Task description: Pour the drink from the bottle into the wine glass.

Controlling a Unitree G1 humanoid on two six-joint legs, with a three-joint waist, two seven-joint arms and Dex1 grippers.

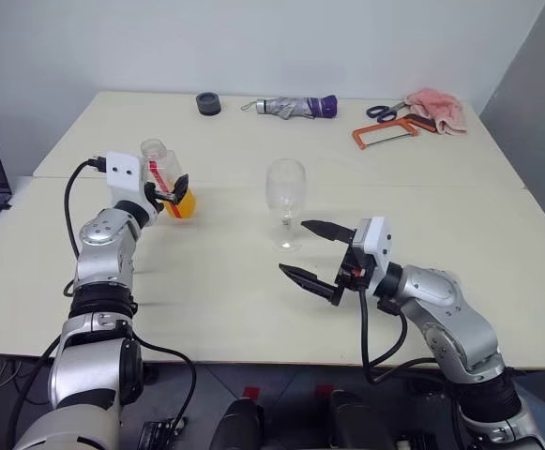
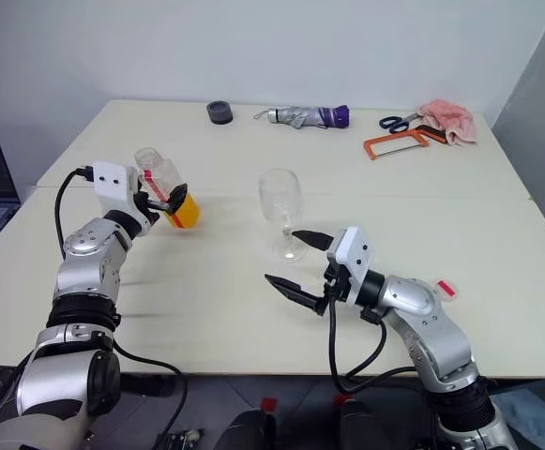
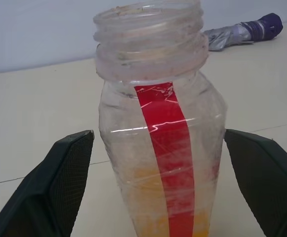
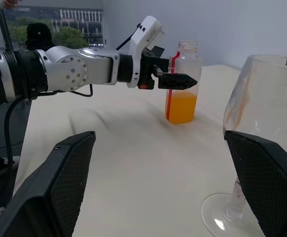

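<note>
Clear plastic, clear glass, matt tabletop.
Scuffed plastic bottle (image 3: 158, 143), glossy smooth wine glass (image 1: 286, 187), matt cream table (image 1: 253, 300), textured black fingers (image 3: 59, 182).

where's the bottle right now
In the left eye view, the bottle stands uncapped on the table's left side, between the open left claw's fingers, left of the wine glass.

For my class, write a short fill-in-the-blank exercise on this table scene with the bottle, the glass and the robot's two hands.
1. The bottle has no cap on its neck, and the drink in it is ____ in colour.
2. The wine glass stands upright on the table and holds ____ drink.
3. The left hand has its fingers on either side of the ____.
4. The fingers of the right hand stand ____, beside the wine glass.

Missing words: orange; no; bottle; open
</note>
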